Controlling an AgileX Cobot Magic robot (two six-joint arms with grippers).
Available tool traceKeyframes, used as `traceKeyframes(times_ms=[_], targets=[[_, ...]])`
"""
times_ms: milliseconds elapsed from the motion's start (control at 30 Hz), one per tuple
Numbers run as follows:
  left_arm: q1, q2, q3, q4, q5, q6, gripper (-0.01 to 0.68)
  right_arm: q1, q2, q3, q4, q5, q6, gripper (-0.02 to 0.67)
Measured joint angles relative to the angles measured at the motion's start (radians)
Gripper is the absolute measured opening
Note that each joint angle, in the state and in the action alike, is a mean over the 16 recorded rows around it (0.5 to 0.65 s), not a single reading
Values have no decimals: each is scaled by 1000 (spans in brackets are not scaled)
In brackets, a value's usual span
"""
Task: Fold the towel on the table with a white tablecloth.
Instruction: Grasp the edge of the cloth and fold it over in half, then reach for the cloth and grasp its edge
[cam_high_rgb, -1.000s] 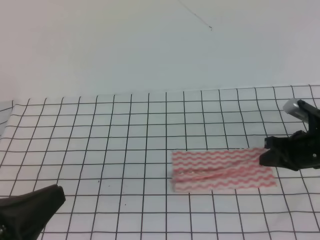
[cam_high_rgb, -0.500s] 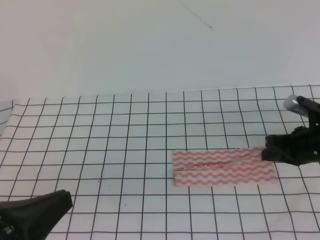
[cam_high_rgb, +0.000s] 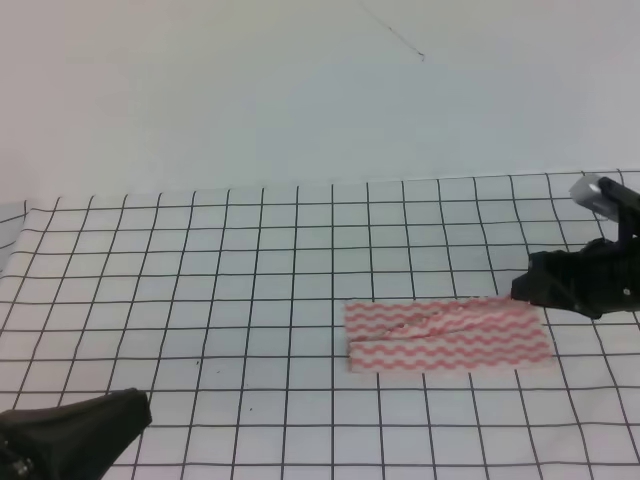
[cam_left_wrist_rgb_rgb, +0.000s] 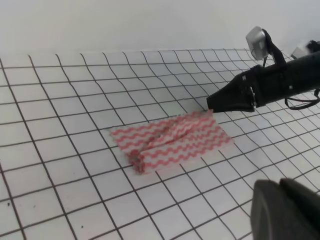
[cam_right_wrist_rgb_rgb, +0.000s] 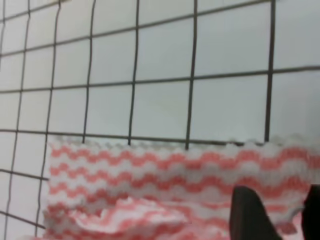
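the towel (cam_high_rgb: 447, 335) lay folded lengthwise on the tablecloth (cam_high_rgb: 250, 260). our right gripper (cam_high_rgb: 520, 290) sat at the towel's far right corner, its opening unclear. next we judged a crosswise fold, needing a firm corner pinch.

You see the towel (cam_high_rgb: 447, 336), pink-red and white wavy stripes, lying folded into a flat narrow band with a raised crease, on the gridded white tablecloth (cam_high_rgb: 250, 270) covering the table, toward its right edge.
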Motion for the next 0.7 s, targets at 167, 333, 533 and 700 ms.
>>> traceKeyframes(times_ms=[167, 333, 533, 700], targets=[[0, 0, 0, 1, 8, -3, -1, 0, 0, -1, 78, 7, -80, 244], [0, 0, 0, 4, 5, -4, -1, 1, 0, -4, 131, 67, -206, 249], [0, 1, 0, 12, -18, -5, -1, 25, 0, -40, 71, 176, -327, 249], [0, 1, 0, 30, -40, -6, -1, 74, 0, -110, -78, 246, -362, 249]])
